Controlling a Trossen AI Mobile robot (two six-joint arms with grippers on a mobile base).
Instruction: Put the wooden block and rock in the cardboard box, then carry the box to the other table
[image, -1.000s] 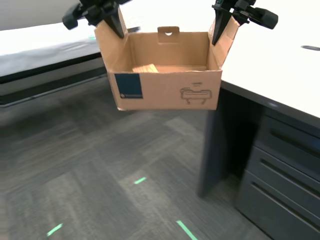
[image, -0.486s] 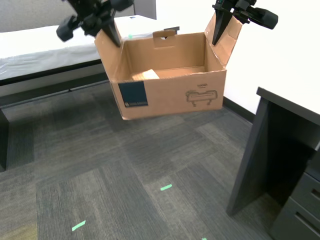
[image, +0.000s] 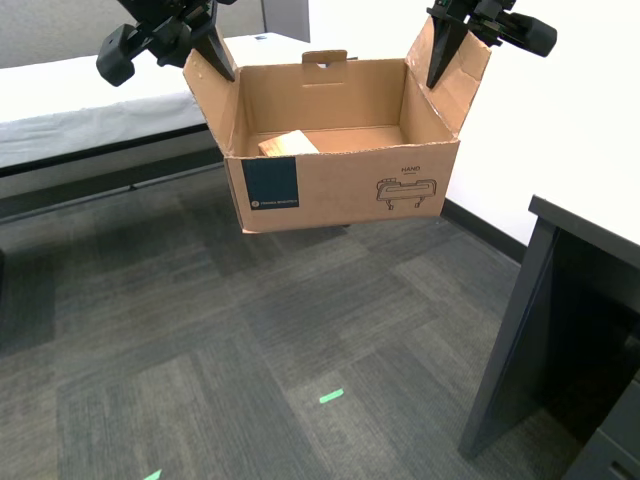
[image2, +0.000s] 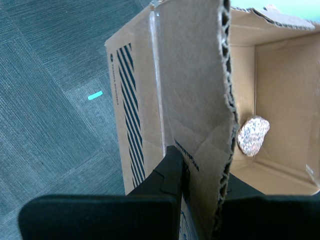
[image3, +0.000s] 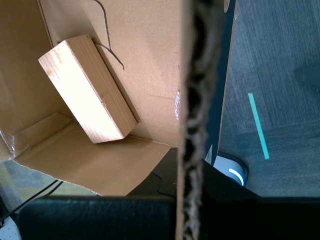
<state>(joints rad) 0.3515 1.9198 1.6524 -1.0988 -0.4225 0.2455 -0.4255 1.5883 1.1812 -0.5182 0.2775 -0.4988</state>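
The cardboard box hangs in the air above the carpet, held by its two raised side flaps. My first gripper is shut on the flap at the exterior view's left, seen edge-on as a corrugated flap. My second gripper is shut on the flap at the exterior view's right. Inside the box the wooden block lies flat against a wall, also clear as the wooden block. The rock rests in a bottom corner; the exterior view hides it. The other table, cloth-draped, stands behind the box.
A dark desk with a leg panel stands at the exterior view's right. Grey carpet carries a green tape mark. A white wall runs behind the desk.
The whole scene has shifted: the camera has turned, the dark desk slid toward the exterior view's right and the draped table came closer. The box stays held between both grippers.
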